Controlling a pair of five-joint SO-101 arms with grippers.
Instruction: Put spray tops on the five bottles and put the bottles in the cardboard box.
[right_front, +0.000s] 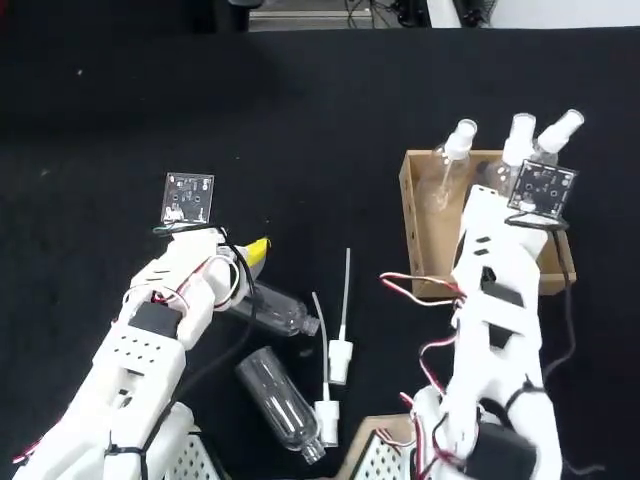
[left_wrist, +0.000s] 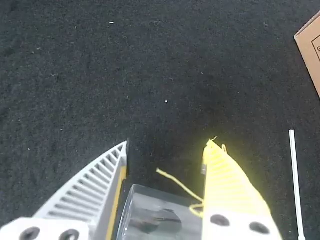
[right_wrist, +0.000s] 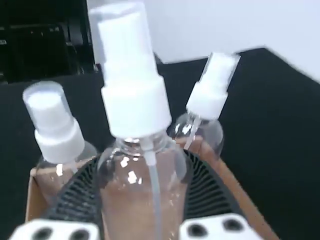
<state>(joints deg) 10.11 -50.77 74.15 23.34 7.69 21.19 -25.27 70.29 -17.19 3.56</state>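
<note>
The lower half of the middle bottle (right_wrist: 131, 197) runs off the right wrist view, and in the high view the arm covers its body, so whether its base touches the floor of the cardboard box (right_front: 412, 225) cannot be told. It stands upright, spray top skyward, nozzle turned away from the wrist camera; it is clear plastic with a white sprayer and a thin dip tube down its centre. The right gripper (right_wrist: 142, 167) is clamped around its shoulders, one dark ribbed finger on each side. Two more capped bottles (right_wrist: 52, 135) (right_wrist: 207, 107) stand just beside it in the box. Well apart on the black table (right_front: 300, 120), the uncapped bottle (right_front: 272, 308) lies on its side, neck towards the box, its base between the open fingers of the left gripper (left_wrist: 167, 150) and cut off by the edge of the left wrist view. Near it lie a second bare bottle (right_front: 283, 403) and two loose spray tops (right_front: 340, 355) (right_front: 326, 412).
</note>
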